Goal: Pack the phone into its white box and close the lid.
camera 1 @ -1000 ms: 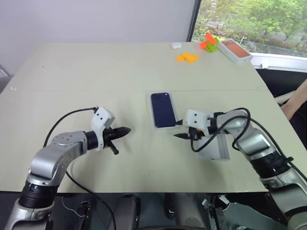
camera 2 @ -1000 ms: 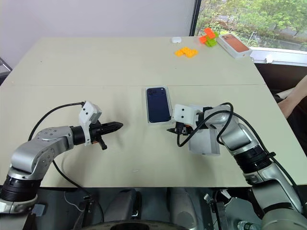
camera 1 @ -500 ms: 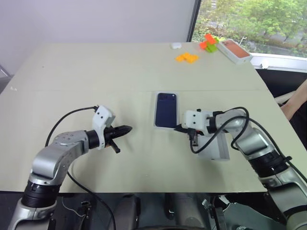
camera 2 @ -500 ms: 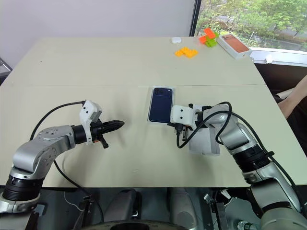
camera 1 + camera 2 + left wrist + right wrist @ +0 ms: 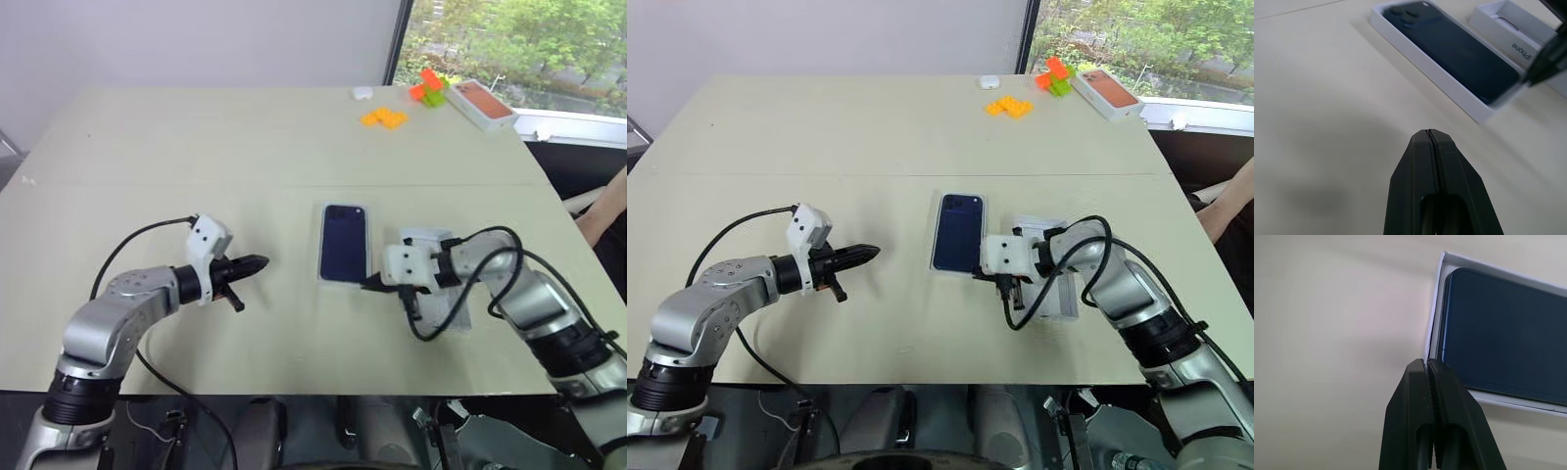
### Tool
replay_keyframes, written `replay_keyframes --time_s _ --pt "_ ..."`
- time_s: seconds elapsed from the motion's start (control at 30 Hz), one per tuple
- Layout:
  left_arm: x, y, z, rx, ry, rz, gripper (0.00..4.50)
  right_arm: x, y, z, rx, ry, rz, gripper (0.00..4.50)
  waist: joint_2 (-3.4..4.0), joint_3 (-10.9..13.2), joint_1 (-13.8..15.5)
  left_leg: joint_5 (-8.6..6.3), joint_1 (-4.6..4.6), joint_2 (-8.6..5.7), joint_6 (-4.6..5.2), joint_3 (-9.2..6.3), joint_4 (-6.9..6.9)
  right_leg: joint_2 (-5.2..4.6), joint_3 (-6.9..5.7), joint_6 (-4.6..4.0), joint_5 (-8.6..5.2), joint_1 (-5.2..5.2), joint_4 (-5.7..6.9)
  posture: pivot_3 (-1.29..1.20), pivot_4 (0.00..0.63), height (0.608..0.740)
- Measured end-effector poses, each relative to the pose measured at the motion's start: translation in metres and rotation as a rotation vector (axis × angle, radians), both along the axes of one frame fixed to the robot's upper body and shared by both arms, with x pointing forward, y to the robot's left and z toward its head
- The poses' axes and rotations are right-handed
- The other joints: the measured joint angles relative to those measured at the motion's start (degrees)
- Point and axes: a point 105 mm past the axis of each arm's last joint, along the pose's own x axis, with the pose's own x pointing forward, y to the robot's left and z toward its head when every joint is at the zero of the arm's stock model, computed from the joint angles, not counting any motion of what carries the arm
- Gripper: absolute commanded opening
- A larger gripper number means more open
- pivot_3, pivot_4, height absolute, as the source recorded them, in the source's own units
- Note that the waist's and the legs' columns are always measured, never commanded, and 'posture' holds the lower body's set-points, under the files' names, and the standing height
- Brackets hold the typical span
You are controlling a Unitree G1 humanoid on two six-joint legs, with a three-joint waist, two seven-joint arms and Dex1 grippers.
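Note:
The dark navy phone lies camera side up inside the white box at the table's middle. My right gripper is at the box's near right corner, shut on the thin rim there, as the right wrist view shows. The lid lies just right of the box with its pale inside up, partly hidden under my right wrist. My left gripper hovers left of the box, shut and holding nothing, with bare table between it and the box.
A box with a salmon-orange top, orange blocks and orange-green blocks sit at the far right corner. A small white object lies near them. A person's arm shows at the right edge.
My right gripper closed on the box's rim and drew back. The box with the phone straightened and slid nearer and to the right. The left arm stayed put.

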Motion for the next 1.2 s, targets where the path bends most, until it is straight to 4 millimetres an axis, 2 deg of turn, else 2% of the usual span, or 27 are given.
replay_keyframes --time_s 0.27,0.5,0.77,1.03,1.07,1.13,1.2 --pt "-0.001 0.001 -0.001 -0.004 0.004 0.004 0.0 -0.04 -0.013 -0.006 -0.062 0.091 0.099 0.06 0.0 0.0 0.05 0.0 0.05 0.01 0.0 -0.01 0.0 0.01 -0.01 0.01 -0.01 0.06 0.0 0.0 0.15 0.74" --pt "-0.001 0.001 -0.001 -0.009 0.006 0.001 0.0 -0.064 -0.011 -0.01 -0.054 0.15 0.112 0.06 0.0 0.0 -0.01 0.01 0.08 0.03 -0.01 -0.01 0.01 0.04 -0.01 0.01 -0.01 0.07 0.01 0.0 0.15 0.74" --pt "-0.003 -0.001 0.0 -0.023 0.013 -0.022 0.0 -0.064 -0.002 -0.009 -0.007 0.146 0.07 0.06 0.0 0.0 -0.01 0.03 0.09 0.04 -0.04 -0.01 0.03 0.07 -0.01 0.01 -0.01 0.08 0.02 0.0 0.15 0.74" --pt "-0.004 -0.001 -0.001 -0.023 0.015 -0.025 0.0 -0.067 -0.001 -0.005 0.005 0.158 0.062 0.06 0.0 0.0 0.02 0.03 0.08 0.04 -0.04 -0.01 0.03 0.06 -0.01 0.01 -0.01 0.08 0.01 0.0 0.15 0.74" --pt "-0.004 -0.001 -0.001 -0.024 0.017 -0.025 0.0 -0.068 -0.001 -0.003 0.018 0.176 0.054 0.6 0.0 0.0 0.03 0.03 0.07 0.04 -0.04 -0.01 0.03 0.06 -0.01 0.01 -0.01 0.08 0.01 0.0 0.15 0.74" --pt "-0.006 -0.001 -0.003 -0.025 0.026 -0.024 0.0 -0.071 0.0 0.006 0.055 0.207 0.039 1.32 0.0 0.0 0.0 0.03 0.08 0.05 -0.04 -0.01 0.03 0.06 0.0 0.01 -0.01 0.08 0.01 0.0 0.15 0.74" --pt "-0.007 -0.001 -0.005 -0.025 0.033 -0.023 0.0 -0.073 0.002 0.012 0.08 0.22 0.028 2.38 0.0 0.0 0.05 0.02 0.08 0.05 -0.04 -0.02 0.03 0.06 0.0 0.01 -0.01 0.09 0.01 0.0 0.15 0.74"
